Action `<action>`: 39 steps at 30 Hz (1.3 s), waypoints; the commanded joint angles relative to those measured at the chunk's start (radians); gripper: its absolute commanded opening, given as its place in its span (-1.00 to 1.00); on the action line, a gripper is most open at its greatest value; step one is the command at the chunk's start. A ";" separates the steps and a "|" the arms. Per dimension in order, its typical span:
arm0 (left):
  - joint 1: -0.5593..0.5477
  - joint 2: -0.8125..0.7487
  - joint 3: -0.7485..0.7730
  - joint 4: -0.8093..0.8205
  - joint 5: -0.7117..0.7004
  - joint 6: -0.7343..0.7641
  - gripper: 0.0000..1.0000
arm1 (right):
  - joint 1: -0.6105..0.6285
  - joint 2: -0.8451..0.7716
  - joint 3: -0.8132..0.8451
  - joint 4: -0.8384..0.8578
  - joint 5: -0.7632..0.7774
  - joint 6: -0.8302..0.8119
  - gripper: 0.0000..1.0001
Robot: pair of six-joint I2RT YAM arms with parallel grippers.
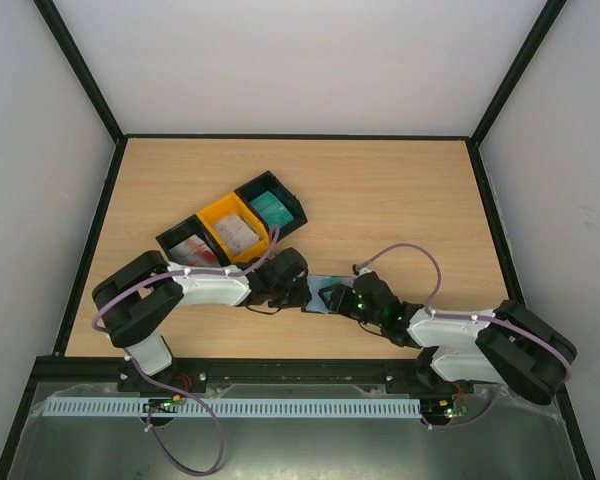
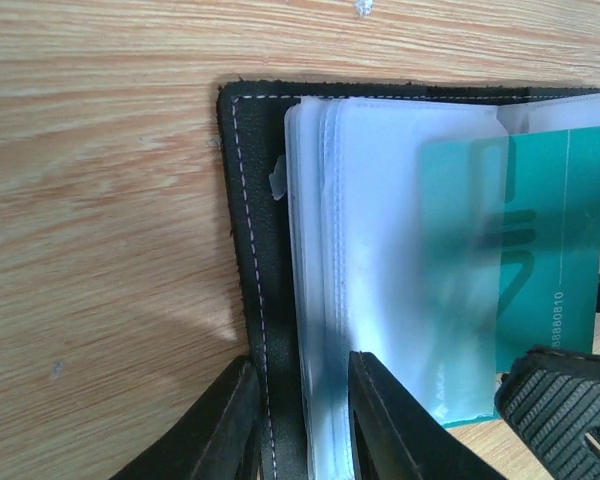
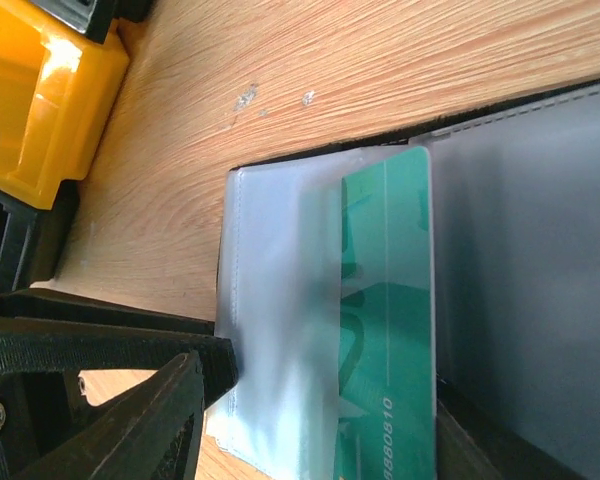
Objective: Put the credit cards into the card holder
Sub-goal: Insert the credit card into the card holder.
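The left gripper (image 2: 305,368) is at the card holder (image 2: 252,200), its two fingers part open around the stitched black edge and the stack of clear sleeves (image 2: 380,220) beside it. The holder lies open and flat on the table (image 1: 400,200), right between the two arms. A teal card (image 2: 545,250) sits partway inside the top sleeve, its numbered end sticking out on the side away from that gripper. The right gripper (image 1: 332,298) is at that end, with one ribbed finger (image 2: 570,405) just beside the card's corner; its jaws are opening. Beyond the left arm stand three bins (image 1: 235,228) in a row, holding more cards.
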 commanded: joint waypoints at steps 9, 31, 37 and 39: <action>-0.010 0.040 -0.011 -0.045 0.014 0.014 -0.46 | 0.002 -0.005 0.034 -0.322 0.152 0.036 0.06; -0.010 0.005 -0.017 -0.029 0.014 0.015 -0.49 | 0.018 0.038 0.045 -0.209 0.168 -0.040 0.05; -0.010 0.006 -0.027 0.019 0.053 0.004 -0.57 | 0.043 0.064 0.050 -0.187 0.174 -0.026 0.05; -0.011 0.008 -0.032 0.031 0.066 -0.002 -0.63 | 0.054 0.074 0.056 -0.180 0.188 -0.016 0.03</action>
